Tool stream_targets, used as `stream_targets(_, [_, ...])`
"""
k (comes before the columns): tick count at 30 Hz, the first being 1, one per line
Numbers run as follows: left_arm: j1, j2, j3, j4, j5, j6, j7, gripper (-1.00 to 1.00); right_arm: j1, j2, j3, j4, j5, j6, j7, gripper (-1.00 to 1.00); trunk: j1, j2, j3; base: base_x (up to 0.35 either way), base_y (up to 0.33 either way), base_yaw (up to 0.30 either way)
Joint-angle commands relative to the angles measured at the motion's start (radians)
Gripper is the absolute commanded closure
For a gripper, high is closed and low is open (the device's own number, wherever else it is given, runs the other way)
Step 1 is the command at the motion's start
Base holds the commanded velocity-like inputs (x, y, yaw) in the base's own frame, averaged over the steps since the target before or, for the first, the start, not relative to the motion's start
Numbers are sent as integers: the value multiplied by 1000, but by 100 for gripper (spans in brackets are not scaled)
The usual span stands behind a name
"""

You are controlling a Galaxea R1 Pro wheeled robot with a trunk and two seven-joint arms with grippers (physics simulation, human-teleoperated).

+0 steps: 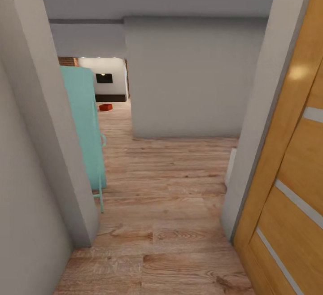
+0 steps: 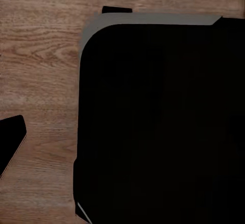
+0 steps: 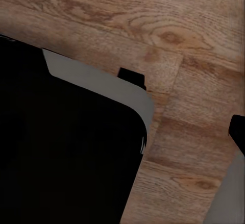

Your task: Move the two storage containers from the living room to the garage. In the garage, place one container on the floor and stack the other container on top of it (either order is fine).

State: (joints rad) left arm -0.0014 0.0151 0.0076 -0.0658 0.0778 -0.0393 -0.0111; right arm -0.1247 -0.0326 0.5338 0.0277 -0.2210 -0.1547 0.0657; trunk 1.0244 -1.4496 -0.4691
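One container (image 1: pixel 106 106) lies on the wood floor (image 1: pixel 170 187) far ahead, in the living room w/ TV (image 1: pixel 104 78). Honey-wood door (image 1: pixel 291 174) at right, teal upright panel with thin legs at left. Pincer state: cannot tell for both.

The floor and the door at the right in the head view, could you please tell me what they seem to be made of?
The floor looks like light wood plank or laminate, matte: grain, knots and plank seams show. The door looks like honey-coloured wood veneer with a satin finish: fine grain, a soft highlight near its top, and pale horizontal strips, possibly frosted glass. As renders, both could be printed textures.
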Motion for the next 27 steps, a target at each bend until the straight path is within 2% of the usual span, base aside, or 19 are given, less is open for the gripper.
stream_targets(1, [0,0,0,0,8,-2,-1,-100,-1,0,6,3,-11,-6,6,-100,1,0,-1,322,0,0])
stream_targets(24, [0,2,2,0,10,-5,-1,-100,-1,0,9,3,2,5,-1,-100,1,0,-1,322,0,0])
stream_targets(27, [0,2,2,0,10,-5,-1,-100,-1,0,9,3,16,20,-6,-100,1,0,-1,322,0,0])
